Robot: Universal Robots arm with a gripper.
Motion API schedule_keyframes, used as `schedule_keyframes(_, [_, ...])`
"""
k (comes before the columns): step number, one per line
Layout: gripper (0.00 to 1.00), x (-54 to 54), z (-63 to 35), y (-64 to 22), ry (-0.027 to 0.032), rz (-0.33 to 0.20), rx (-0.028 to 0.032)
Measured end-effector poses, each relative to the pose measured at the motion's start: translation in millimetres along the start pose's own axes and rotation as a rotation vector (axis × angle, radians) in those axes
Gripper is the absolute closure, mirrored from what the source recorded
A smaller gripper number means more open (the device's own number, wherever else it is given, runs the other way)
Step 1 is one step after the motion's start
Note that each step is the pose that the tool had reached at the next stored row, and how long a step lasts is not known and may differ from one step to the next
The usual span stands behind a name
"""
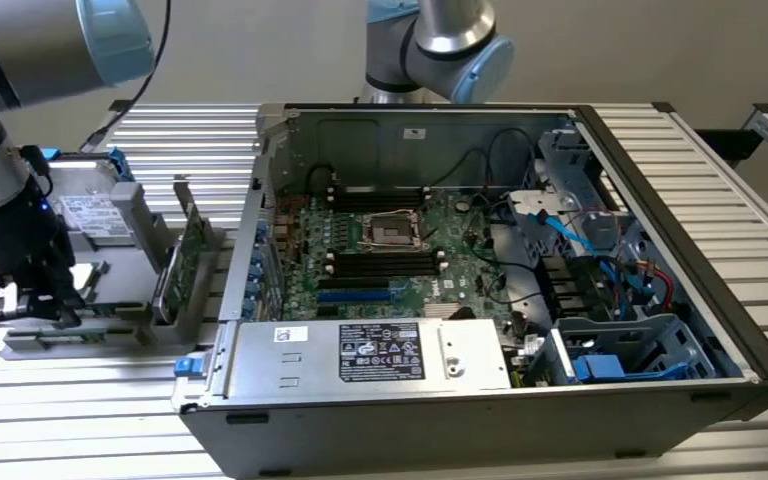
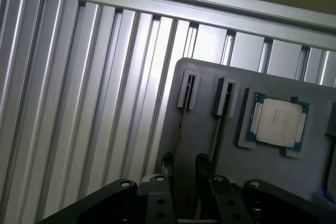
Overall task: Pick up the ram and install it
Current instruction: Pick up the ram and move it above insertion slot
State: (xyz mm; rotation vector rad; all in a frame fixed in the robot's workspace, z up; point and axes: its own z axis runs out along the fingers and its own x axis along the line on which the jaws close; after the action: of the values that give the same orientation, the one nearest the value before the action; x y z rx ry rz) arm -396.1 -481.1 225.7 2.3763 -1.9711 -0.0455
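My gripper hangs over a grey parts holder at the exterior view's left, beside the open computer case. In the wrist view the gripper is open, its two dark fingertips apart and nothing clamped between them. Below them the holder carries two thin boards standing edge-on in narrow slots. The nearer one, which I take for the ram, runs toward the gap between the fingers. The other thin edge lies just outside it. I cannot tell whether the fingers touch either board.
A silver-topped processor chip sits in a pocket of the holder. A taller green card stands upright in the holder's side nearest the case. The case lies open with the motherboard and its dark memory slots exposed. A second arm stands behind it.
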Motion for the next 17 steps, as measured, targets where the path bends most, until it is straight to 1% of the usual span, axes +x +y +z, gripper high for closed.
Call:
schedule_keyframes(8, [0.69,5.1,13.6,-0.2,0.0001,0.000,-0.0001])
schedule_keyframes(17, [0.69,13.2,19.6,-5.6,-0.0008,0.004,0.0001])
